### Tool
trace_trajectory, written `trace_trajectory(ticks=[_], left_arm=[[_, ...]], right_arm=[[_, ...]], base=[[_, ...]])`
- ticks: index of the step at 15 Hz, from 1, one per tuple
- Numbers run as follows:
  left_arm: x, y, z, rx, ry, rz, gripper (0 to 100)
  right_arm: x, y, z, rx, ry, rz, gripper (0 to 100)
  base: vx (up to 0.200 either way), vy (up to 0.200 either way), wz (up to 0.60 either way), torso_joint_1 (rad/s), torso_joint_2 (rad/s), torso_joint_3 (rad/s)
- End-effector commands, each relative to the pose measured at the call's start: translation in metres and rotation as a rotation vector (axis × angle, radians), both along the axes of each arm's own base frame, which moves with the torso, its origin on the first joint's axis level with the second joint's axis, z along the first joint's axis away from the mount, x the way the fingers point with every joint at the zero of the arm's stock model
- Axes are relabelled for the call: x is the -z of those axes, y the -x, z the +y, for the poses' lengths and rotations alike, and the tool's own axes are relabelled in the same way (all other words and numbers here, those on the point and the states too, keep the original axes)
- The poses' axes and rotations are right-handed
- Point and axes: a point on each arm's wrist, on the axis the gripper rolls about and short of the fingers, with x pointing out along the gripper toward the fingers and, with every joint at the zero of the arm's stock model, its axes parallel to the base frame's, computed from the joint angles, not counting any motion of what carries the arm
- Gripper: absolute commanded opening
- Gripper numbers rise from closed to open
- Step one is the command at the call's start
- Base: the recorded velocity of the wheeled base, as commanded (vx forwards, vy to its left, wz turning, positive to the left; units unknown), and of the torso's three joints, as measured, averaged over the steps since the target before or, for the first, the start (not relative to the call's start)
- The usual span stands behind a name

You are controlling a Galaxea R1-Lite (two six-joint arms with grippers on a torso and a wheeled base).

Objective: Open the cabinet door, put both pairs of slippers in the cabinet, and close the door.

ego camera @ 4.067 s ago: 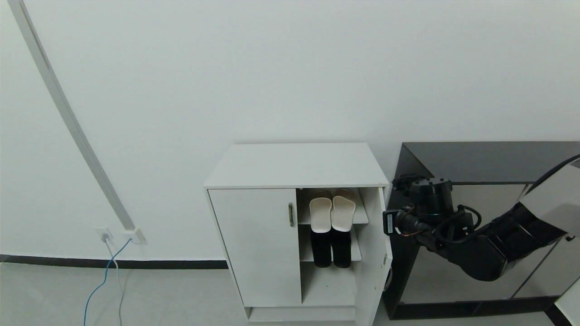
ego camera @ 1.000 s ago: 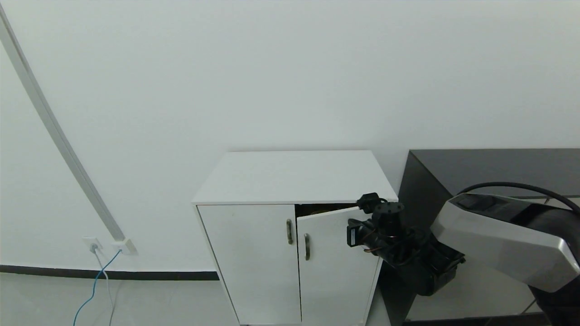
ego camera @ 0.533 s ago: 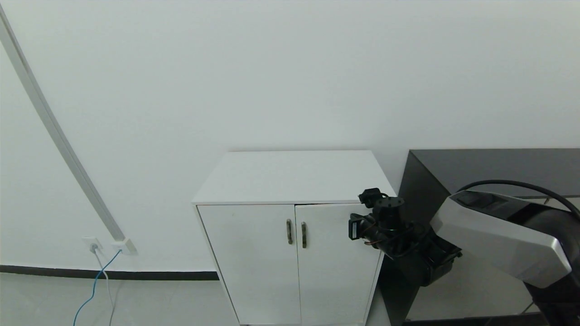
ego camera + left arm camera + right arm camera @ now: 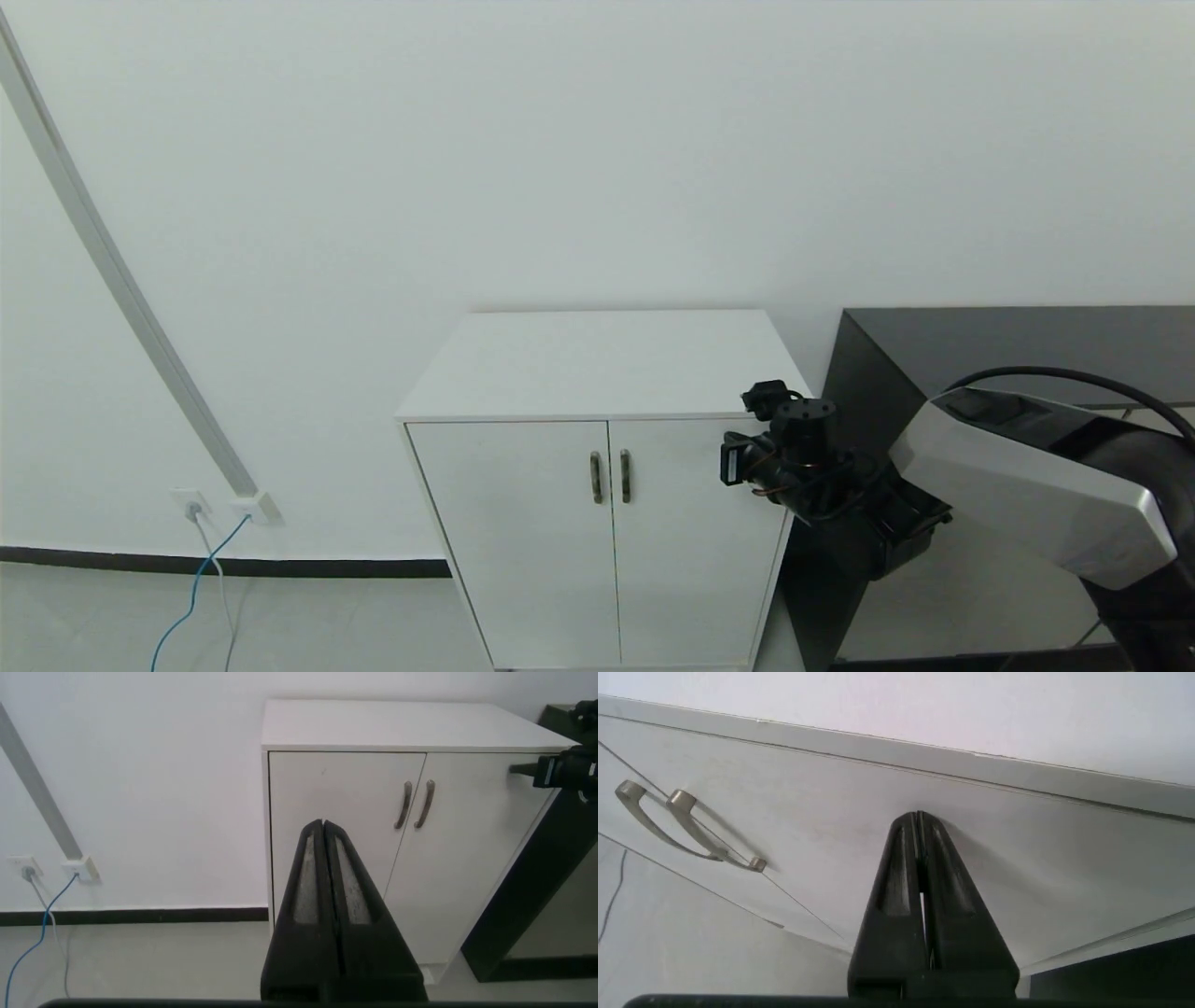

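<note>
The white cabinet (image 4: pixel 597 369) stands against the wall (image 4: pixel 597 140), shut flush. The right gripper (image 4: pixel 920 819), fingers pressed together and empty, meets the right door (image 4: pixel 691 551) near its upper outer edge, beside a black unit (image 4: pixel 1008 341). The left gripper (image 4: pixel 323 826), likewise closed on nothing, hangs back over open floor (image 4: pixel 327 625).

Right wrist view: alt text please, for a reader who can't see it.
The shut right gripper points its tips at the closed white cabinet door, close to or touching it. Two curved metal handles sit side by side farther along the front; pale wall shows beyond the cabinet's top edge.
</note>
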Motion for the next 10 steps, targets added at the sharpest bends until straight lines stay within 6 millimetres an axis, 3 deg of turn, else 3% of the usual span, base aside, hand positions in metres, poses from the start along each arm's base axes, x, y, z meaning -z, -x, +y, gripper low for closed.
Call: trace_trajectory(ticks=[1, 6, 10], left_arm=[[0.0, 0.0, 0.0, -0.001, 0.0, 0.002, 0], [0.0, 0.0, 0.0, -0.001, 0.0, 0.0, 0], [0.0, 0.0, 0.0, -0.001, -0.001, 0.0, 0]], right_arm=[[-0.004, 0.004, -0.001, -0.002, 0.0, -0.001, 0], [-0.037, 0.05, -0.022, -0.003, -0.006, -0.012, 0], [-0.071, 0.107, -0.064, 0.037, -0.02, -0.041, 0]], base=[[0.0, 0.0, 0.0, 0.0, 0.0, 0.0], [0.0, 0.0, 0.0, 0.0, 0.0, 0.0], [0.0, 0.0, 0.0, 0.0, 0.0, 0.0]])
